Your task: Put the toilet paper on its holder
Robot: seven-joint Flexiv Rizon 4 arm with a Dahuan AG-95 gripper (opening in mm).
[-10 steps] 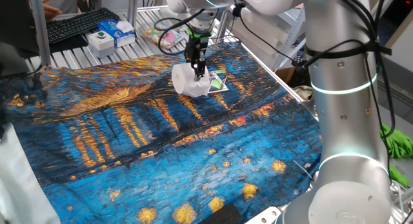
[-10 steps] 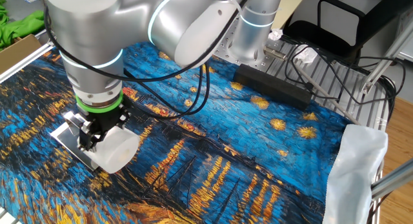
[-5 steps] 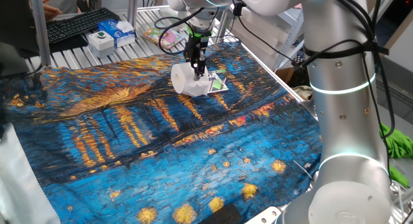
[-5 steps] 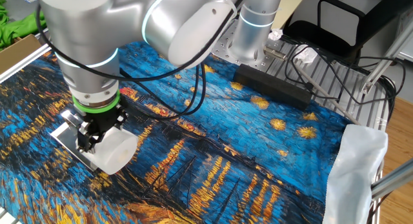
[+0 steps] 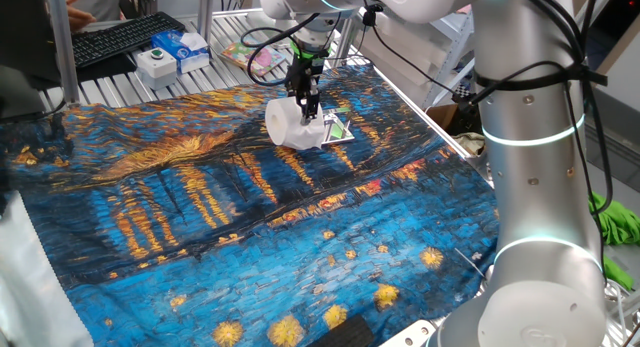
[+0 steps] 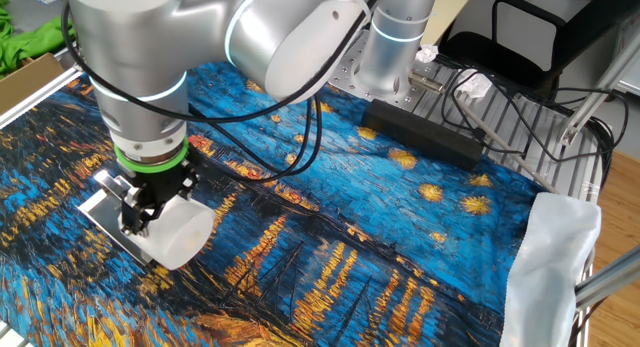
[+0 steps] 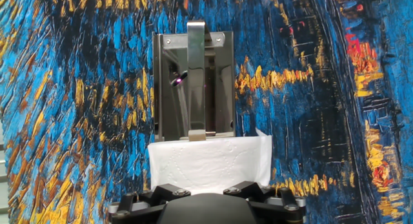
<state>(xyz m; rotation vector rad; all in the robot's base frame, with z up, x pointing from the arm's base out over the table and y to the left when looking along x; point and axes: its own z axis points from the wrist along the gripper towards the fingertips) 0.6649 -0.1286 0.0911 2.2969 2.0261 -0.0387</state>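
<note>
The toilet paper [image 5: 291, 126] is a white roll held just above the painted cloth, lying on its side. My gripper [image 5: 304, 99] is shut on it from above. The holder [image 5: 340, 128] is a shiny chrome square plate right behind the roll. In the other fixed view the gripper [image 6: 140, 213] grips the roll [image 6: 183, 233] over the near edge of the holder [image 6: 98, 211]. In the hand view the roll [image 7: 210, 161] sits between my gripper's [image 7: 208, 187] fingers and covers the holder's [image 7: 169, 88] lower edge; a chrome bar [image 7: 195, 75] runs up its middle.
A white box with a green button [image 5: 156, 59], a blue box [image 5: 191, 46] and a keyboard [image 5: 122, 36] lie on the rack behind the cloth. A black power strip [image 6: 425, 133] lies at the arm's base. A white cloth [image 6: 555, 255] hangs at the right.
</note>
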